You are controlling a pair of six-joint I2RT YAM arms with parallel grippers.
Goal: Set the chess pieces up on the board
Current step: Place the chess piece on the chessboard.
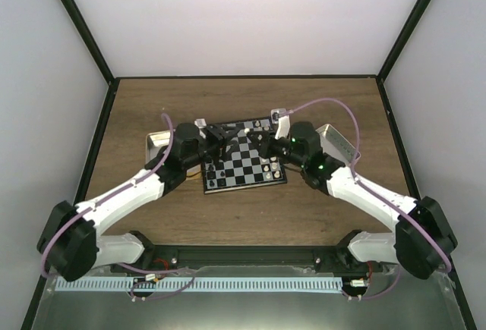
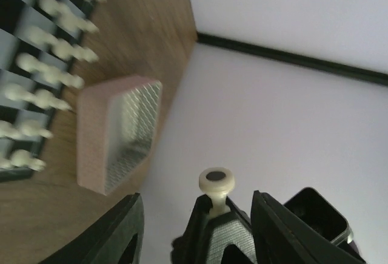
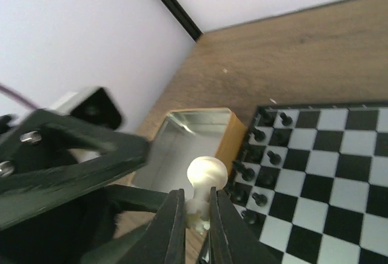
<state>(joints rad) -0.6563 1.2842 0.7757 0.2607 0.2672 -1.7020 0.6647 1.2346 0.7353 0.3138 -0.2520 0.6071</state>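
Mid-air pass above the board [image 1: 244, 169]: cream chess piece [image 3: 206, 174] clamped by its stem in closed right gripper [image 3: 197, 215], seemingly for re-orienting; left gripper [image 2: 197, 221] spread wide around it, touching nothing.

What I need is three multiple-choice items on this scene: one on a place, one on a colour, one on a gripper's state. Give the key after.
1. The pink tray lies: A. on the wooden table, beside the rows of cream pieces; B. lifted off the table; C. on top of those pieces.
2. The pawn in the right gripper is: A. black; B. pink; C. cream.
3. The right gripper is: A. wide open; B. shut on the pawn; C. hidden in every view.
Key: A, the left wrist view shows it flat on the wood; C, its round head is pale; B, its fingers press the stem from both sides.
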